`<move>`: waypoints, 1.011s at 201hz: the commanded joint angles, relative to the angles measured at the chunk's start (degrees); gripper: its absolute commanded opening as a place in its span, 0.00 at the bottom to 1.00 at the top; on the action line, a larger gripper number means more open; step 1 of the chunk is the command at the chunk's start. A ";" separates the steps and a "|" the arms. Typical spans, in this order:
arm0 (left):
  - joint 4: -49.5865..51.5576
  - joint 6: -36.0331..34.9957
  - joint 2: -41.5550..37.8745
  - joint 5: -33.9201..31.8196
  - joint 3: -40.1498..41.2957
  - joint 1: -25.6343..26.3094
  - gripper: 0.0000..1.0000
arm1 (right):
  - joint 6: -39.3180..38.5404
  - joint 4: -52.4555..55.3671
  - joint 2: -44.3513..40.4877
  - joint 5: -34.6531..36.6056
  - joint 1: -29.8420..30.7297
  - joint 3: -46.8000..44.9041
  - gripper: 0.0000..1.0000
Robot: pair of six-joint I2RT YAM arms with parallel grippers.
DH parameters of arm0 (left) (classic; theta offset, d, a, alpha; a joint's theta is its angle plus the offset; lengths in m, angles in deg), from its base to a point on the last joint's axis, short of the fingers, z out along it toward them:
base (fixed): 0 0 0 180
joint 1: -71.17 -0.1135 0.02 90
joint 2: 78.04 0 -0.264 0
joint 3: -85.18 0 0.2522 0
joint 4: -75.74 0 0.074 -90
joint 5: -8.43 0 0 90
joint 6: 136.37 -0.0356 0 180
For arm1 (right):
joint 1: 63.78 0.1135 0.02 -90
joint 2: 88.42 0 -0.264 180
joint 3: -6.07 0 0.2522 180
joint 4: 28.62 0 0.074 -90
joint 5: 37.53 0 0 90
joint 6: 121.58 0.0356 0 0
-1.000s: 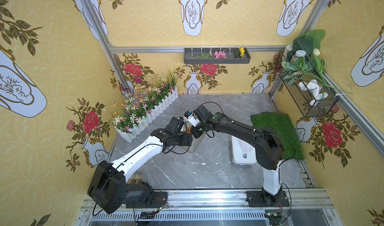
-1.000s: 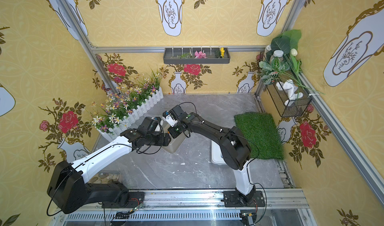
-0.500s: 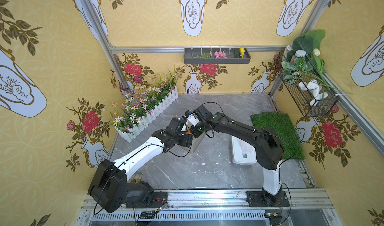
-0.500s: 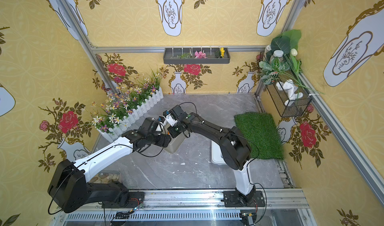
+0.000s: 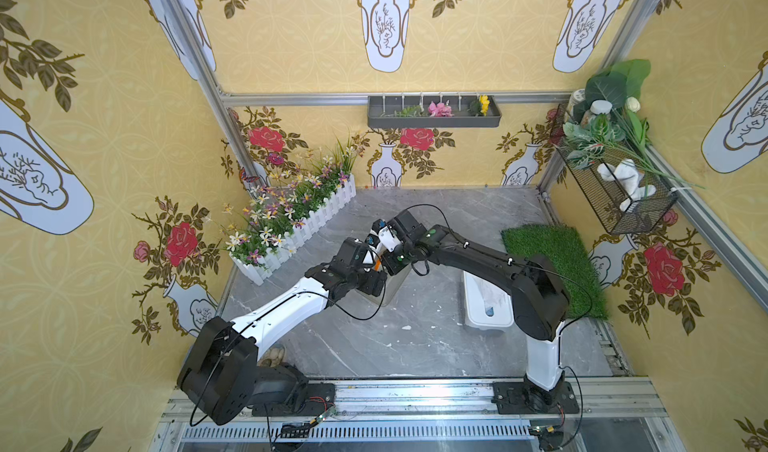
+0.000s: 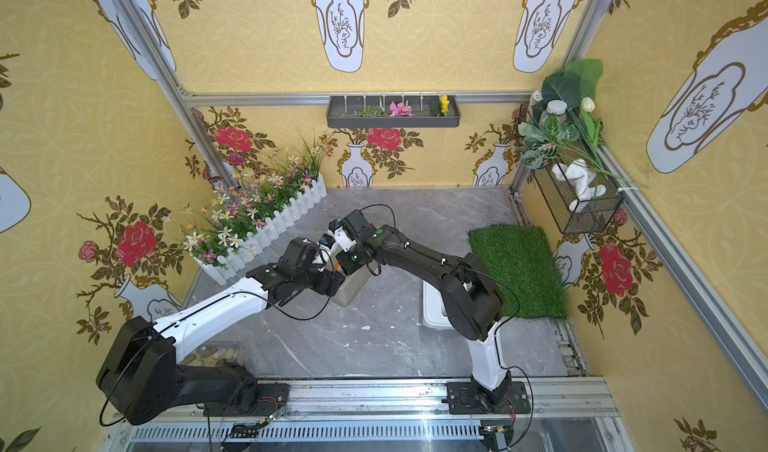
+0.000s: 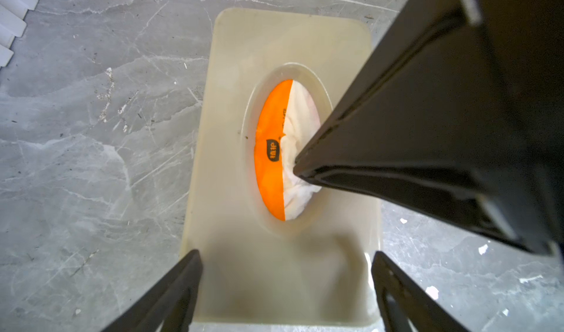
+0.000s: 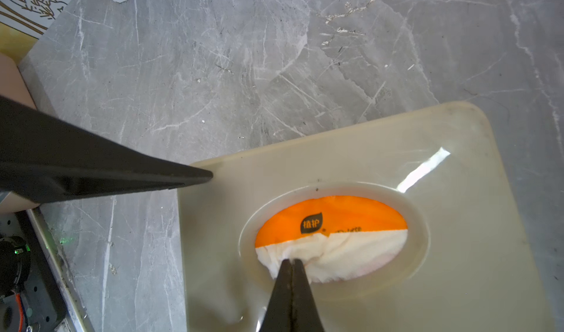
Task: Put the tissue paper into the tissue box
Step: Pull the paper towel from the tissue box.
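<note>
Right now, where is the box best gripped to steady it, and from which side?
I'd grip the box across its narrow width at the short end, coming from above. Its long edges are straight and parallel, and that end keeps clear of the oval hole, where the shut right gripper sits. The open left gripper straddles that end.

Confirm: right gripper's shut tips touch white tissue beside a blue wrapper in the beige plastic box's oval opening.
Wrong colour: the right wrist view shows an orange wrapper. The right gripper's shut tips do touch the white tissue in the beige plastic box.
</note>
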 commanded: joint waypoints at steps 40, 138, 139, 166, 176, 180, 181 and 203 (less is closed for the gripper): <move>6.37 -0.80 0.29 -0.08 0.54 1.42 0.87 | -0.59 -1.14 -2.20 -0.49 0.28 0.23 0.00; 5.66 -0.11 -1.82 -1.11 2.36 2.35 0.87 | -0.34 1.63 -1.22 4.26 0.43 1.72 0.27; 5.64 -0.10 -1.86 -1.12 2.41 2.35 0.87 | -0.33 1.64 -1.15 4.35 0.40 1.68 0.28; 5.37 -0.01 -2.24 -0.71 3.33 2.35 0.87 | -0.88 0.53 -1.03 6.68 0.54 1.07 0.43; 5.19 -0.01 -2.17 -0.65 3.61 2.35 0.87 | -1.46 0.41 -0.63 6.81 0.55 1.10 0.46; 5.16 -0.01 -2.18 -0.66 3.62 2.35 0.88 | -1.74 0.38 -0.42 6.90 0.55 1.15 0.46; 5.13 -0.01 -2.18 -0.63 3.62 2.35 0.87 | -1.78 0.36 -0.36 6.90 0.51 1.17 0.46; 4.38 -0.01 -2.67 -0.96 4.28 2.35 0.88 | -3.23 -0.98 0.89 5.28 0.55 1.04 0.49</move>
